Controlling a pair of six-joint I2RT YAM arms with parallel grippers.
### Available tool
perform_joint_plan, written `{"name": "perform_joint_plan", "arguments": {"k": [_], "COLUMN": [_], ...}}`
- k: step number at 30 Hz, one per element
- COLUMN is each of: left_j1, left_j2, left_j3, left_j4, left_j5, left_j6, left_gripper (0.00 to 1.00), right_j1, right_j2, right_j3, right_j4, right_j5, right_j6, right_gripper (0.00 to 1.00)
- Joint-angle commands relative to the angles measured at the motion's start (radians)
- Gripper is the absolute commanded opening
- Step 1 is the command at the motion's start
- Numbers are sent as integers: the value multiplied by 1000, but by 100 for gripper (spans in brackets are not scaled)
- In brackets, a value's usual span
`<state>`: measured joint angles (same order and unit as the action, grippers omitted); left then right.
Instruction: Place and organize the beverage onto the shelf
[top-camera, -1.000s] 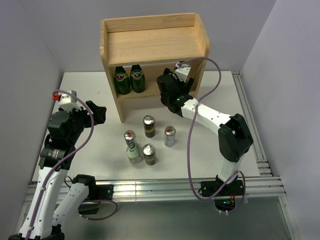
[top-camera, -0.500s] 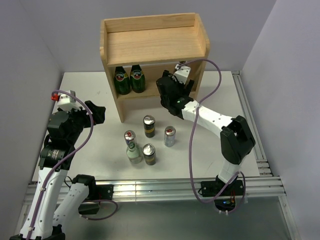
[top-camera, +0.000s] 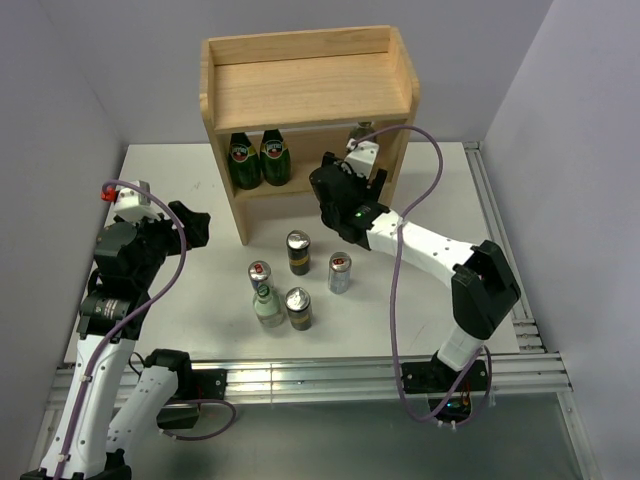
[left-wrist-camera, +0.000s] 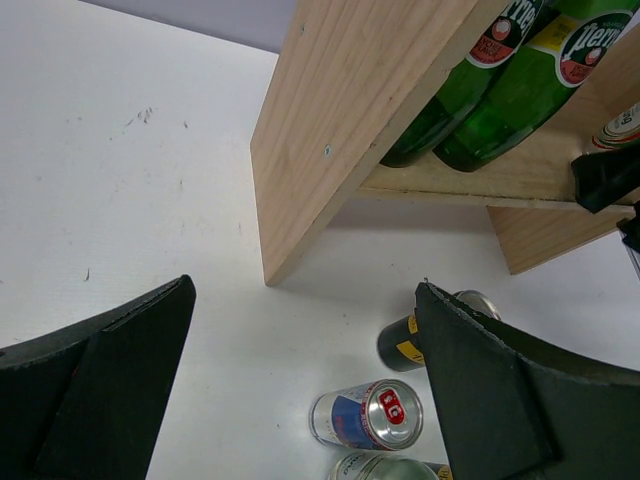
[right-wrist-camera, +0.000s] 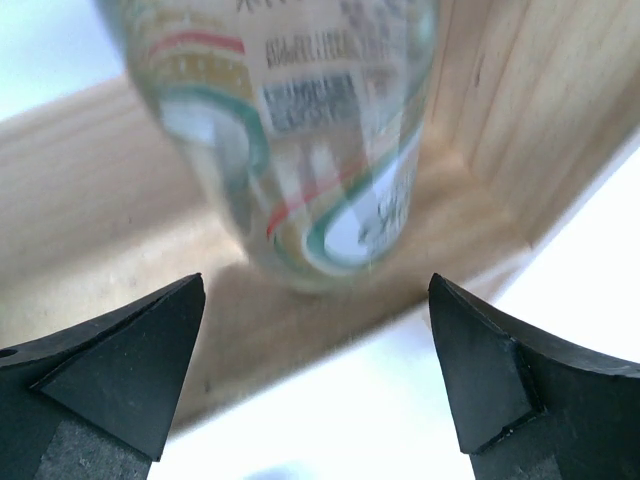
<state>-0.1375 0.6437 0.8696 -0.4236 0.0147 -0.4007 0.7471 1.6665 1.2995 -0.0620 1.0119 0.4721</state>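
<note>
The light wooden two-level shelf stands at the back of the white worktop. On its lower board, at the left, two dark green glass bottles stand side by side. At the right end of the same board stands a clear glass bottle with a striped label. It is upright and close to the side wall (it looks blurry in the right wrist view). The right jaws are spread wide in front of this bottle and do not touch it. The other drinks stand on the worktop in front of the shelf. There is a black-and-gold slim can with a blue-and-silver slim can near it on the right. There is also a second blue-and-silver slim can, a second clear glass bottle just in front of that can, and a second black-and-gold slim can right beside that bottle. The left jaws are spread wide too, holding nothing, off to the left over the worktop.
</note>
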Motion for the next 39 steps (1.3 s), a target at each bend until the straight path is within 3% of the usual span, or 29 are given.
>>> {"name": "perform_joint_plan", "arguments": {"k": [1, 11, 17, 26, 32, 34, 36, 39], "left_j1": [9, 12, 13, 15, 16, 16, 16, 16], "left_j2": [-12, -13, -12, -10, -7, -6, -6, -6], "left_j3": [-6, -7, -7, -9, -7, -7, -9, -9], "left_j4": [40, 42, 42, 45, 45, 45, 45, 45], "left_j5": [16, 19, 19, 25, 28, 27, 30, 30], "left_j6": [25, 23, 23, 23, 22, 22, 20, 20], "left_gripper": [99, 99, 99, 99, 99, 99, 99, 99], "right_j1": [41, 155, 225, 487, 649, 727, 837, 958], "right_j2": [-13, -99, -180, -353, -387, -404, -427, -413], "right_j3": [-48, -112, -134, -114, -65, -83, -152, -200], "right_j4": [-108, -153, -277, -545, -795, -735, -528, -388], "right_j5": [-3, 79, 116, 209, 231, 183, 119, 76], "right_j6": [42, 77, 166, 336, 554, 513, 362, 315], "right_gripper": [100, 100, 100, 100, 99, 99, 99, 99]}}
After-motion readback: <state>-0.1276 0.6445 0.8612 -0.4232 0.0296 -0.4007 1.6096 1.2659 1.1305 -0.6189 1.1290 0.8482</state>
